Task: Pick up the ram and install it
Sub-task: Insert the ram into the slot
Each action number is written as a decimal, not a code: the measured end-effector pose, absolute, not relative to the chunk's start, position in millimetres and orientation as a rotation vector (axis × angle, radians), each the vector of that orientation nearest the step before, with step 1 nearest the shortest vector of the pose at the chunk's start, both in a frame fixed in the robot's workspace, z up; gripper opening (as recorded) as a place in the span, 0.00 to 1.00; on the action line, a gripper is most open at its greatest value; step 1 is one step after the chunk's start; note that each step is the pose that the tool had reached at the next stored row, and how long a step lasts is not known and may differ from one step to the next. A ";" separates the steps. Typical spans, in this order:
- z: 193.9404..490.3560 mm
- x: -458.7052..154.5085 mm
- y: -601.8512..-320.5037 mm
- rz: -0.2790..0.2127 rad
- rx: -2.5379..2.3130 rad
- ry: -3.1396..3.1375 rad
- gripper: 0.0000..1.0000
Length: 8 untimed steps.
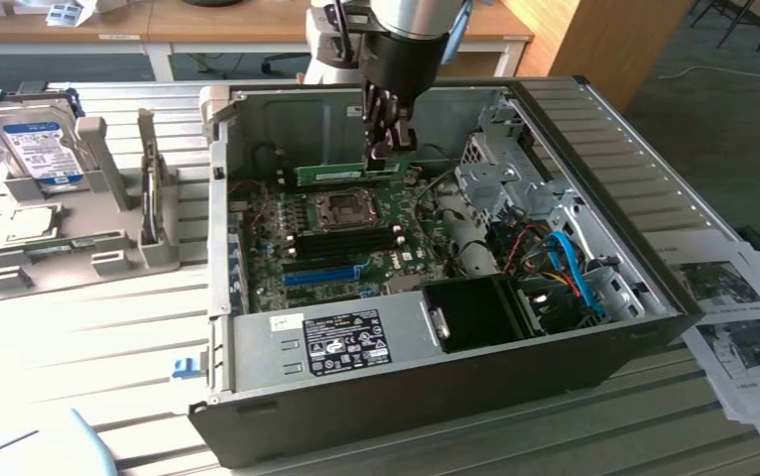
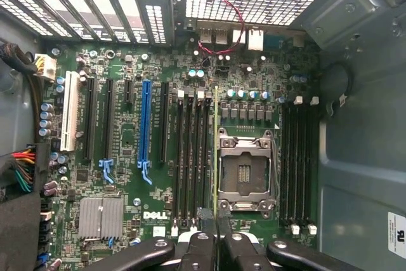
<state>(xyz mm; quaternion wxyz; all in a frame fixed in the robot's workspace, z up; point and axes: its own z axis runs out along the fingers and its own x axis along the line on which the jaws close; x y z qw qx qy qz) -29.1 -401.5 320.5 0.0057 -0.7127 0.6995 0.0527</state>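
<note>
My gripper reaches down into the open computer case and is shut on the ram, a narrow green stick held level by its upper edge above the motherboard. In the wrist view the ram appears edge-on as a thin yellow-green line running out from my gripper. It hangs between the CPU socket and a bank of black memory slots, roughly parallel to them. I cannot tell whether it touches the board.
A bright-blue slot lies further along the board. A silver hard drive stands in a grey holder at the exterior view's left. Metal drive cages, cables and a black shroud crowd the case's right side. Papers lie beside it.
</note>
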 end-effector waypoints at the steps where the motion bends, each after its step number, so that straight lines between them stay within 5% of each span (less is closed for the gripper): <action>1: 320.2 -29.1 -401.6 0.165 -2.231 2.190 0.11; 8: 316.8 -29.1 -403.9 0.165 -2.231 2.190 0.11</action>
